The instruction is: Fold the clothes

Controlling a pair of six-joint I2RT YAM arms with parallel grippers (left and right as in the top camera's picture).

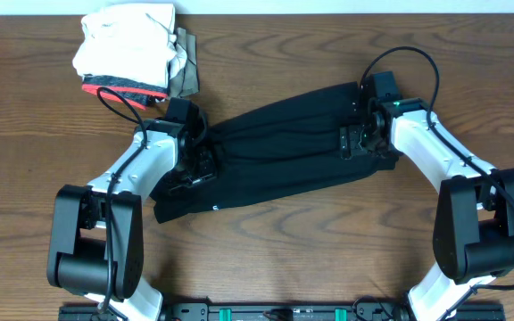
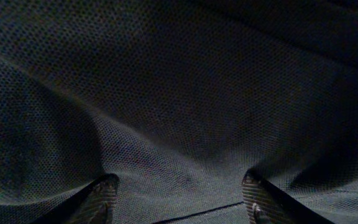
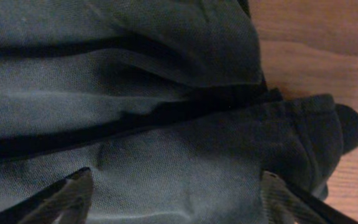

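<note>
The clothes, a black shirt [image 1: 275, 147], lie bunched into a long band running from the lower left to the upper right of the table, with a small white logo [image 1: 214, 208] near the lower edge. My left gripper [image 1: 194, 169] hovers over the band's left end. In the left wrist view it [image 2: 179, 198] stands open, with mesh fabric [image 2: 179, 93] flat between its fingers. My right gripper [image 1: 357, 138] is over the right end. In the right wrist view it [image 3: 176, 193] is open too, spanning a folded layer of the shirt [image 3: 166, 143].
A stack of folded garments [image 1: 128, 49], white on top with red trim below, sits at the back left, just behind the left arm. Bare wood table [image 1: 310, 241] shows in front of the shirt, and past the shirt's right end the table [image 3: 316, 37] shows again.
</note>
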